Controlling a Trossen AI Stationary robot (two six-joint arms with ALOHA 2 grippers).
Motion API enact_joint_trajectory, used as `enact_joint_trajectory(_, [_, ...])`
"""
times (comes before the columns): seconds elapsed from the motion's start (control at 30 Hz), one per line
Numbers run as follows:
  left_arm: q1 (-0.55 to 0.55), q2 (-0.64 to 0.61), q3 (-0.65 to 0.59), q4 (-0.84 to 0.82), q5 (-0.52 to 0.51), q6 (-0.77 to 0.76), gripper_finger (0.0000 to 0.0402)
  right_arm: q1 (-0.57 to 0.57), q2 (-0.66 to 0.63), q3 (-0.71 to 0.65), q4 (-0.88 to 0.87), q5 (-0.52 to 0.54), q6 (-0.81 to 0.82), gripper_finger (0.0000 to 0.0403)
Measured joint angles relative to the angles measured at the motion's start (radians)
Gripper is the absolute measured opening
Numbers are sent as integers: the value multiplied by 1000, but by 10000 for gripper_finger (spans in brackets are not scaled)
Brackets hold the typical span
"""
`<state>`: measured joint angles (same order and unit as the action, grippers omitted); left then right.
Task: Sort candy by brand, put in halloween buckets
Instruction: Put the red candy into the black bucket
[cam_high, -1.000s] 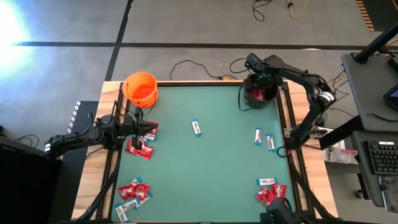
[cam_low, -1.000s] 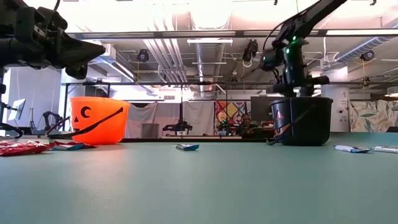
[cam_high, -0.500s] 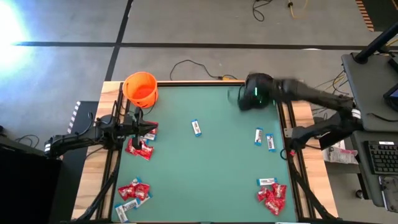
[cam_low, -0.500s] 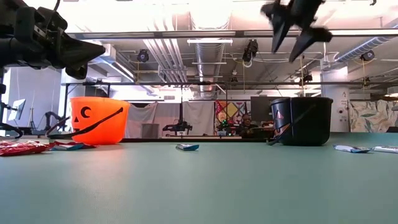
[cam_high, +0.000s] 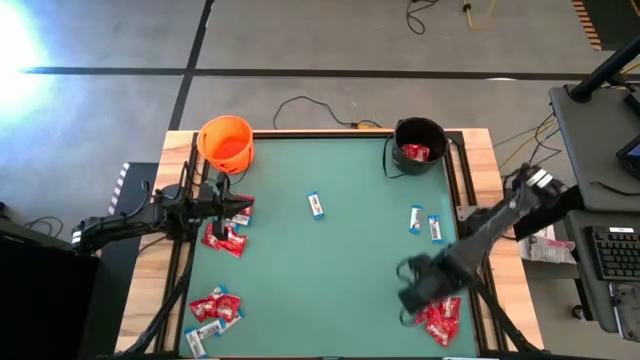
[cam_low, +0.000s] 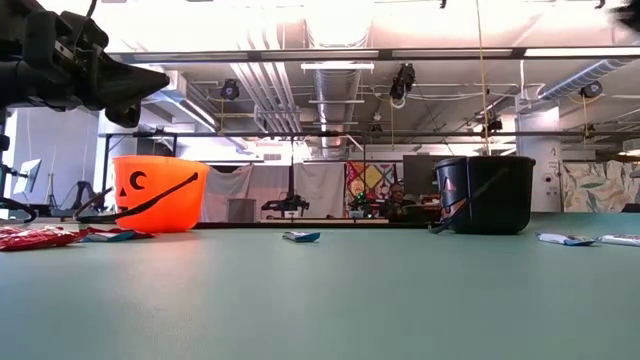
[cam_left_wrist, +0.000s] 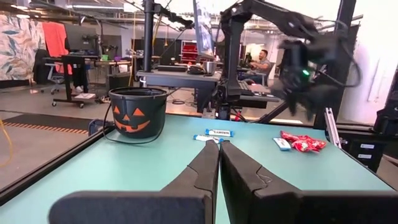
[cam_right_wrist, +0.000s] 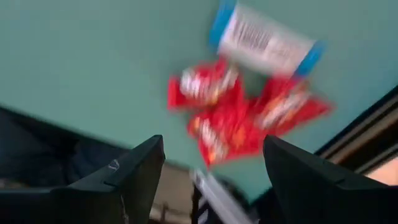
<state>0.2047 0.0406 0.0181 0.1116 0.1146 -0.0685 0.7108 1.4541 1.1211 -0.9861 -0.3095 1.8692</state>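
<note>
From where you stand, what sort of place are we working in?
Most likely a robotics lab or workshop: exposed ducts and pipes run overhead, desks with equipment stand beyond the green table, and a person sits at a workstation.

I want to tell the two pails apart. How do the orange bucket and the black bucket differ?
The orange bucket stands at the table's far left corner, the black bucket at the far right. Red packets show inside the black bucket; none show in the orange one. Both stand upright and bear a pumpkin face.

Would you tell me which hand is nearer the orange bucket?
Left. The left hand sits just below the orange bucket; the right hand is far across the table, over the red candy pile.
</note>
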Motion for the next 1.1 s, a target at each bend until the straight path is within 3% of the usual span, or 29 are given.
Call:
enact_joint_trajectory(0.27, [0, 0, 0, 0, 0, 0, 0, 68, 162, -79, 231, -1, 211, 265])
enact_joint_trajectory(0.5, [0, 0, 0, 0, 0, 0, 0, 66, 164, -151, 241, 0, 252, 265])
enact_joint_trajectory(0.63, [0, 0, 0, 0, 0, 0, 0, 66, 157, -169, 245, 85, 248, 255])
enact_joint_trajectory(0.77, [0, 0, 0, 0, 0, 0, 0, 65, 172, -181, 245, 159, 203, 233])
enact_joint_trajectory(1.1, [0, 0, 0, 0, 0, 0, 0, 46, 212, -163, 247, 178, 178, 133])
